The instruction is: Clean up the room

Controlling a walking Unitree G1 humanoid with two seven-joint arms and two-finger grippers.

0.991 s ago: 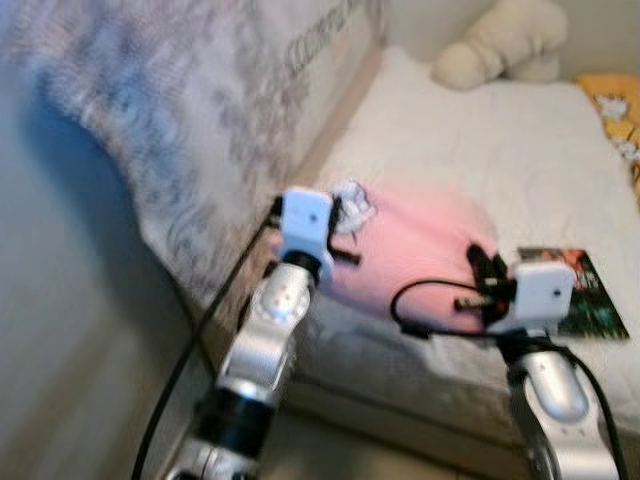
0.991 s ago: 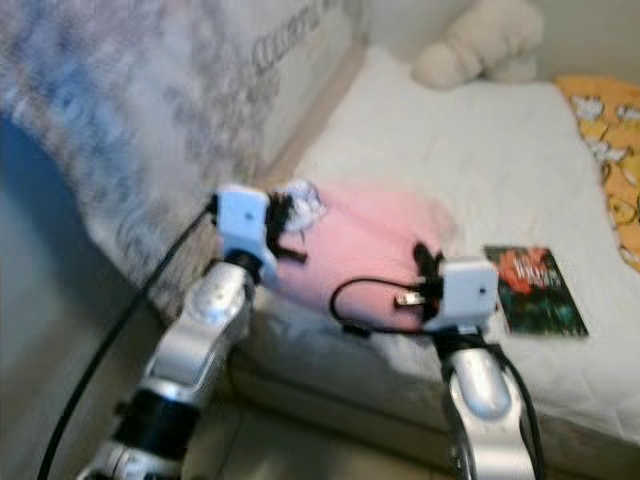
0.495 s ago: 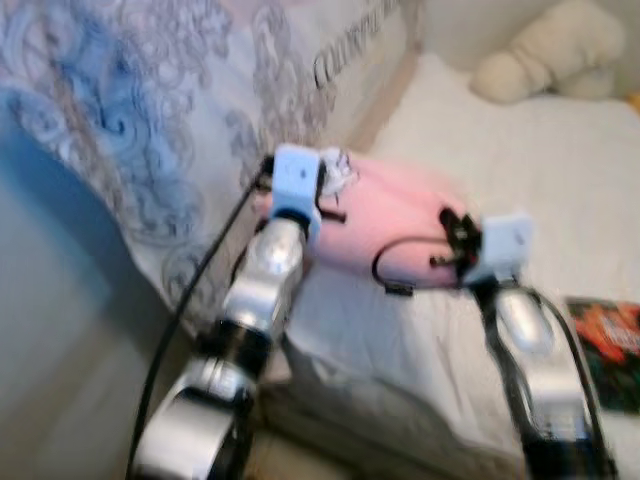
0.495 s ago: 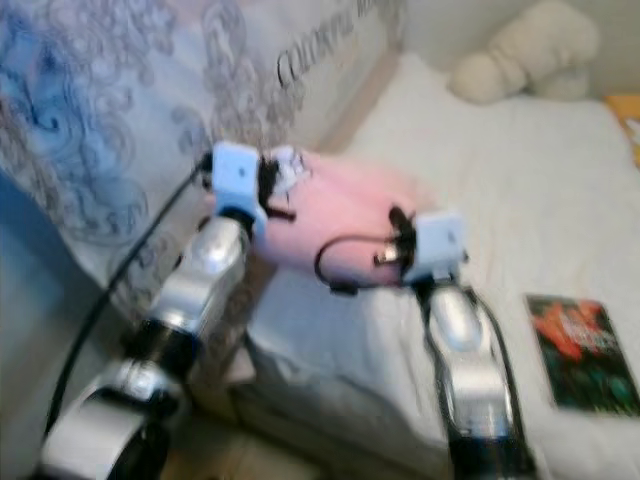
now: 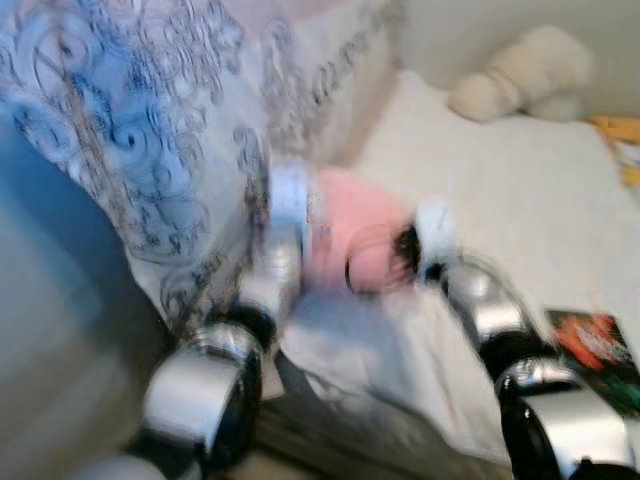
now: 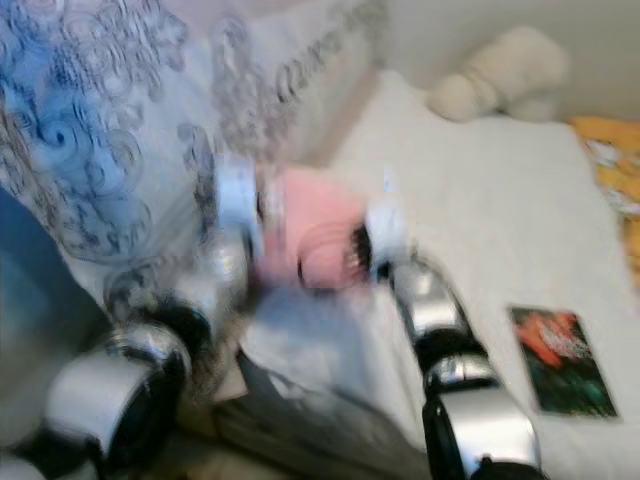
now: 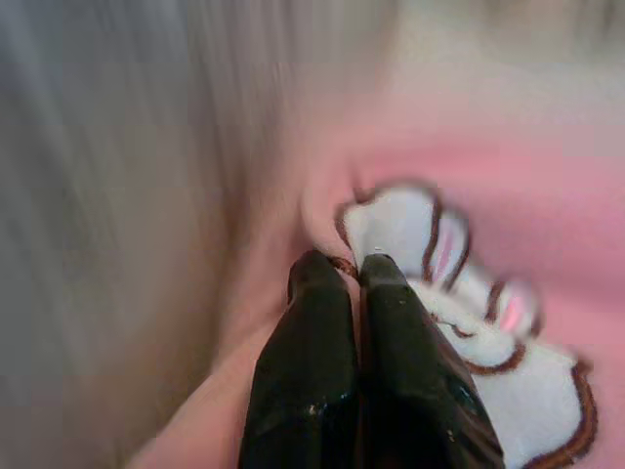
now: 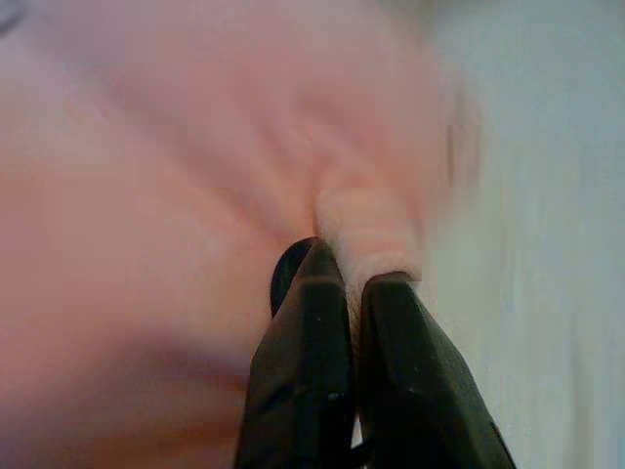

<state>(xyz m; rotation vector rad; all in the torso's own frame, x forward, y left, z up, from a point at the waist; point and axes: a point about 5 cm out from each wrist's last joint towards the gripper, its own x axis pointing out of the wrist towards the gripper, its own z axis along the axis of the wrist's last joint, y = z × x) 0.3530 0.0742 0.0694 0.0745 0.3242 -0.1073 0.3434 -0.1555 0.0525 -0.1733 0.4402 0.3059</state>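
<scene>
A pink plush pillow with a white embroidered patch hangs between my two arms over the near corner of the bed. My left gripper is shut on the pillow's edge beside the patch. My right gripper is shut on a pinch of pink plush at the pillow's other end. In the blurred eye views both wrists sit at the pillow's sides, the left one near the patterned bedding and the right one over the white sheet.
A blue and grey patterned blanket hangs along the left. A cream stuffed toy lies at the far end of the bed. A dark book with a red cover picture rests on the sheet at the right, next to an orange cloth.
The view has swung and blurred as the camera moved. The pillow, held by both grippers, has come down toward the patterned blanket side.
</scene>
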